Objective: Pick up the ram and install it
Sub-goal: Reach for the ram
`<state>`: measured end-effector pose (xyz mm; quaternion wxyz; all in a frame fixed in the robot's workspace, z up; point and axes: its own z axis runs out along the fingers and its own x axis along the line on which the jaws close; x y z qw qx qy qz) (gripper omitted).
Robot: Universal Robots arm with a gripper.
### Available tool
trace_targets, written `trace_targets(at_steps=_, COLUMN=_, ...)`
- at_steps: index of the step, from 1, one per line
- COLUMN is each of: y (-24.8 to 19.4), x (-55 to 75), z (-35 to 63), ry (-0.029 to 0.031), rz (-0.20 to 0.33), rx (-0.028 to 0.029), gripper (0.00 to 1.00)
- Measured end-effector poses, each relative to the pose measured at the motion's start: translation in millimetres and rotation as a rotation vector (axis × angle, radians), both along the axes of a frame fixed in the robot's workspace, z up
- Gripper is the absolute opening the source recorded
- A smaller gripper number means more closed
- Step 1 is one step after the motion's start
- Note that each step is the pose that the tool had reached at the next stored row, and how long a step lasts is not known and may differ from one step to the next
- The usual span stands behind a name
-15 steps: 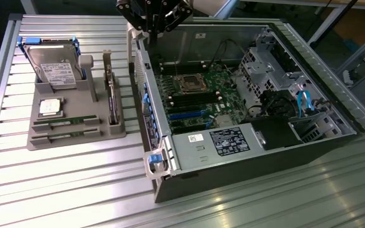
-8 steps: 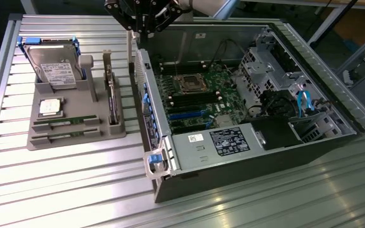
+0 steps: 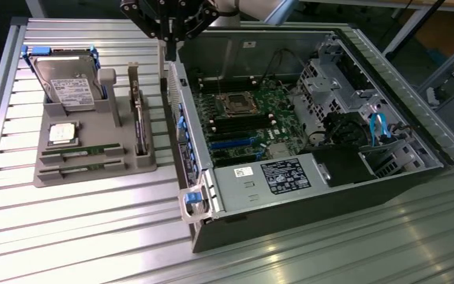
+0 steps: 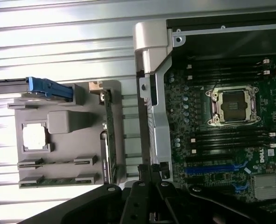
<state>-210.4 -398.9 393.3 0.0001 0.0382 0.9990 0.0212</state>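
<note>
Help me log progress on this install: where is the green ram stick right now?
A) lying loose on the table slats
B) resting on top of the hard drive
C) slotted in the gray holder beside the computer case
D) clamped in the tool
C: the ram sits on edge in a slot of the gray holder, while the shut tool hangs by the computer case wall with no stick in it.

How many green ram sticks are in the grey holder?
2. Both sit in the grey plastic holder: one thin green ram stick next to the square silver processor chip, the other ram stick beyond it, by the holder's edge. None seems hidden.
</note>
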Motion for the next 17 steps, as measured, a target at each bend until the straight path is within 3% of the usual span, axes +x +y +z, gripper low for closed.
trace_targets(at_steps=17, y=0.0, x=-25.4, z=0.0, ry=0.0033, rz=0.000, rx=0.0000, gripper=0.10)
